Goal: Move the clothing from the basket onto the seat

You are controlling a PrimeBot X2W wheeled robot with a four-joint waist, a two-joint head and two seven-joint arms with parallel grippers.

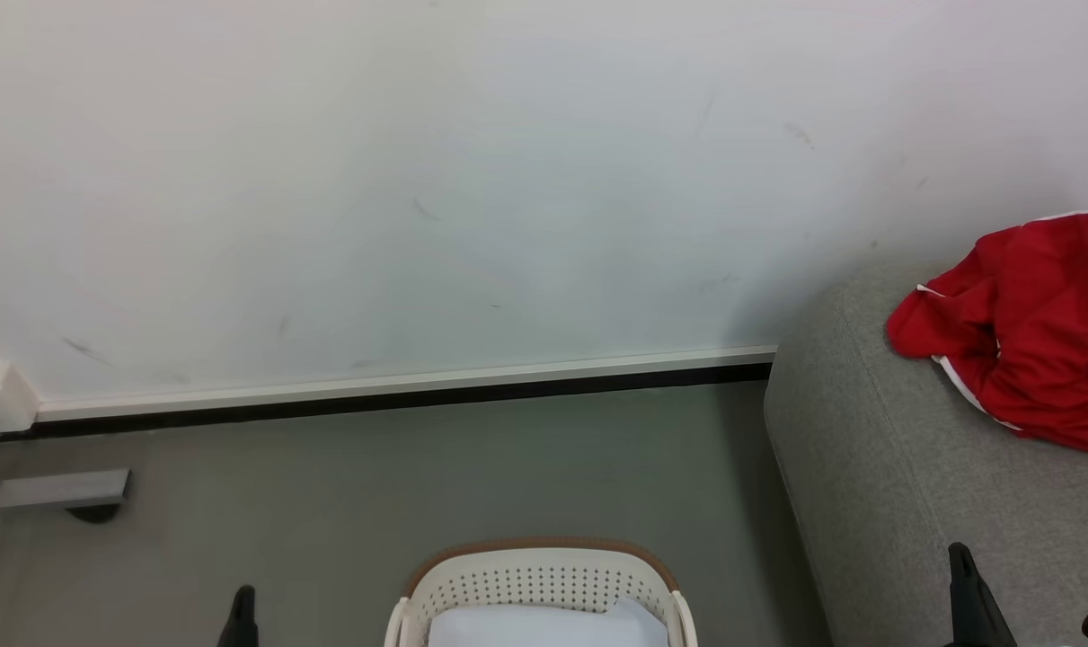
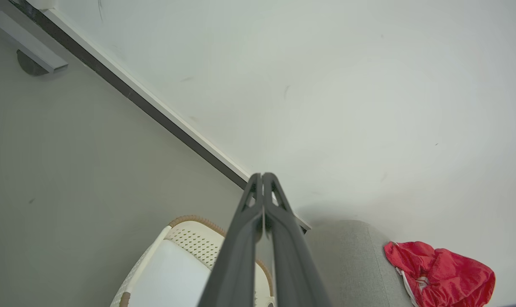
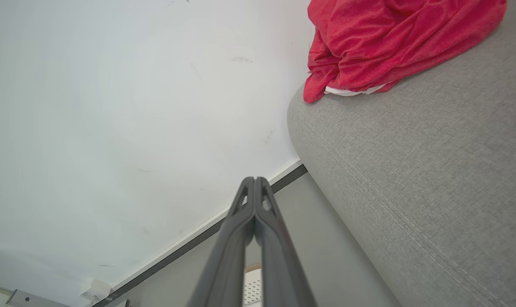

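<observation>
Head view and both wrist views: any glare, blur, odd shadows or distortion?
Head view: flat, even light, no glare; faint shadow on the wall beside the sofa; red jersey and basket cut by frame edges. Left wrist view: skirting runs diagonally, left gripper looms large. Right wrist view: sofa weave sharp, right gripper large at bottom centre.

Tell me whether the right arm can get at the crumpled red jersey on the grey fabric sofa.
Probably yes. The red jersey lies in the open on the grey fabric sofa, ahead of the right gripper, with nothing between them. The gripper is shut, so it would have to open first.
</observation>
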